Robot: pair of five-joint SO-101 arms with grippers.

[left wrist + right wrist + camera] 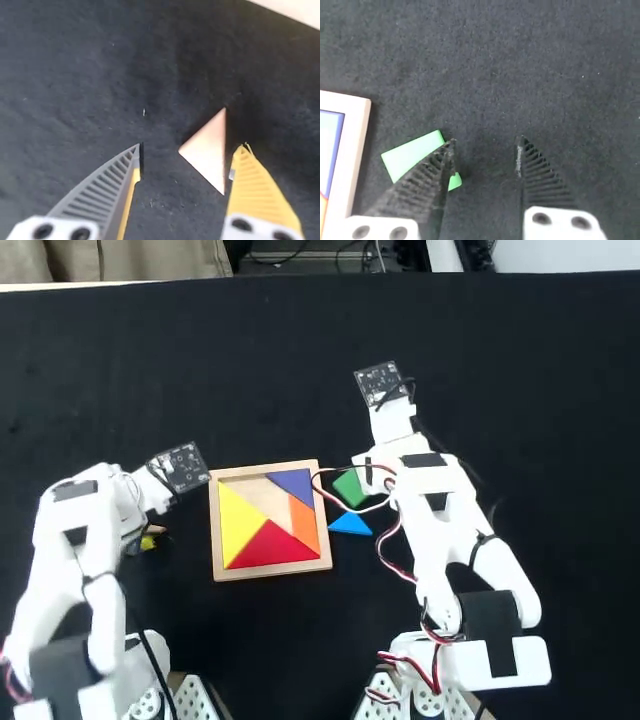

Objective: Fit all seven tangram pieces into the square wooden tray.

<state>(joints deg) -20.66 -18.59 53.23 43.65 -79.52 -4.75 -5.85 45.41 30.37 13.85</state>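
The square wooden tray [266, 571] lies mid-table and holds a yellow triangle [238, 523], a red triangle [275, 543], an orange piece [303, 520] and a dark blue piece [293, 483]. Just off its right side lie a green piece [349, 487] and a light blue triangle [350, 524]. My right gripper [486, 144] is open low over the black cloth, with the green piece [412, 155] just outside one finger and partly under it. My left gripper [191, 148] is open left of the tray, with a pale triangle [207, 150] between its fingers, close to the yellow finger [250, 185].
Black cloth covers the whole table. The tray's corner [355, 150] shows beside the green piece. Red and white cables [385, 540] hang from the right arm near the light blue triangle. Both arm bases stand at the front edge.
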